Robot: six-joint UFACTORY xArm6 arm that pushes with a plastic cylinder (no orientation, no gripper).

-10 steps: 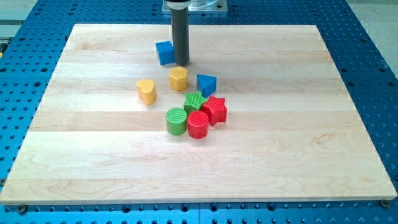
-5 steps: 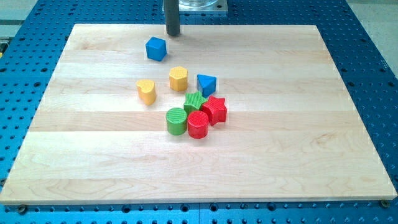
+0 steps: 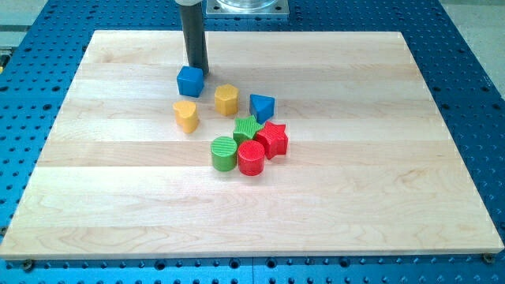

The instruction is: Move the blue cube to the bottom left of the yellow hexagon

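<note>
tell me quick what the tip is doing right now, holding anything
My tip: holding nothing; no gripper, only a rod. It sits against the top edge of the blue cube, up-left of the yellow hexagon.

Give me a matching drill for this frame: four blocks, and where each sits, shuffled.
Blocks:
1. blue cube
2. yellow hexagon
3. red star
4. green cylinder

Places:
A. rightmost block of the cluster
B. against my tip, on its lower side in the view
C. left of the red cylinder, touching it
D. left of the blue triangular block

Pairs: 1-B, 2-D, 3-A, 4-C
</note>
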